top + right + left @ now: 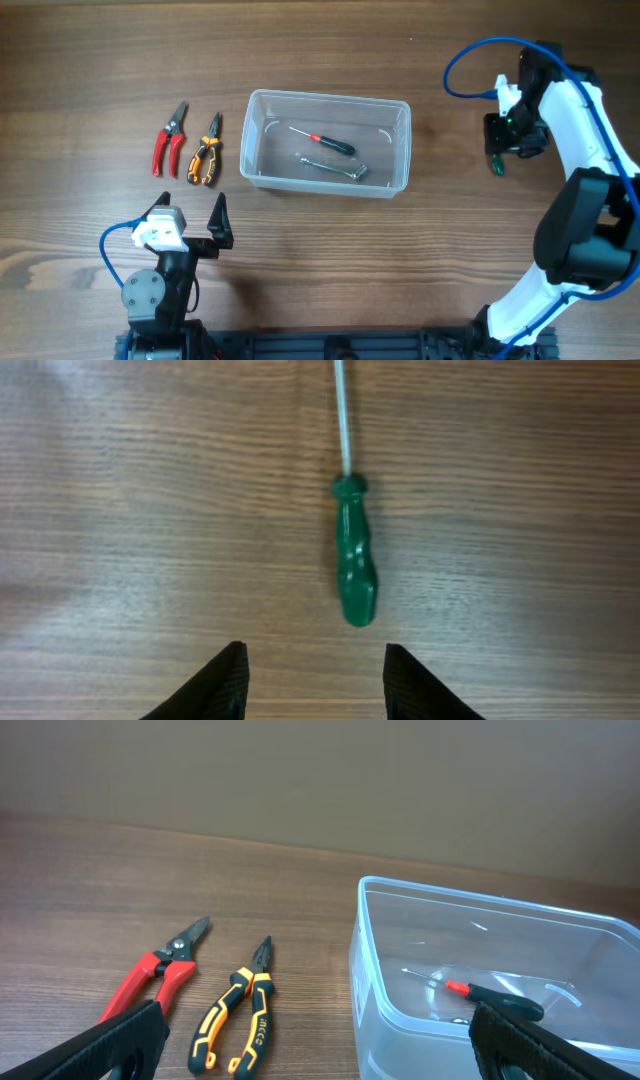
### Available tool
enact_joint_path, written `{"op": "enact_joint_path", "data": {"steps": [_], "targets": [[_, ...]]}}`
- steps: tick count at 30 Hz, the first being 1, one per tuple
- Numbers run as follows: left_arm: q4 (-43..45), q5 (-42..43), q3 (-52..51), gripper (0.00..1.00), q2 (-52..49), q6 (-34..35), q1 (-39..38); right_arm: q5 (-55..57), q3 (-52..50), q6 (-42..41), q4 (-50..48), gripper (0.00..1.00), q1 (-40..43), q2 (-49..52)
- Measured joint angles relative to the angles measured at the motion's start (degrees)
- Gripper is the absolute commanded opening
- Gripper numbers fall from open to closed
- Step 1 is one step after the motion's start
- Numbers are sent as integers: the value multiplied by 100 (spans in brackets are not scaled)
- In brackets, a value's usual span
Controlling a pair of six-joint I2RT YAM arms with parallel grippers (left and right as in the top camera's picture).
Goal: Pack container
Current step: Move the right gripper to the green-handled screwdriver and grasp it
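Note:
The clear plastic container (330,97) stands mid-table and holds a red-and-black screwdriver (325,141) and a metal wrench (335,167). It also shows in the left wrist view (372,980). Red snips (168,140) and orange-black pliers (207,150) lie to its left. My left gripper (192,208) is open and empty, near the front, in front of the pliers (245,1010) and snips (150,975). My right gripper (510,138) is open and empty above a green screwdriver (354,565) that lies on the table right of the container; its handle tip peeks out in the overhead view (497,165).
The wooden table top (330,250) carries all the tools. A blue cable (470,60) loops off the right arm above the table. A plain wall rises behind the table in the left wrist view.

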State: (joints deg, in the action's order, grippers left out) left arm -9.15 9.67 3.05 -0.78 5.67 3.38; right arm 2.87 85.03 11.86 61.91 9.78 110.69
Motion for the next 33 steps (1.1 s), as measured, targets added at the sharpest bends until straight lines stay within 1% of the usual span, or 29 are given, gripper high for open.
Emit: {"op": "enact_joint_path", "data": {"steps": [5,17,25,33], "targets": [[0,0,0,100,0,0,0,2,0,122,-96,43,151,0],[0,0,0,100,0,0,0,-48,0,647,-315,45,153,0],[0,0,0,100,0,0,0,-48,-15,651,-343,45,153,739],[0,0,0,100,0,0,0,-48,-17,660,-566,44,153,815]]}}
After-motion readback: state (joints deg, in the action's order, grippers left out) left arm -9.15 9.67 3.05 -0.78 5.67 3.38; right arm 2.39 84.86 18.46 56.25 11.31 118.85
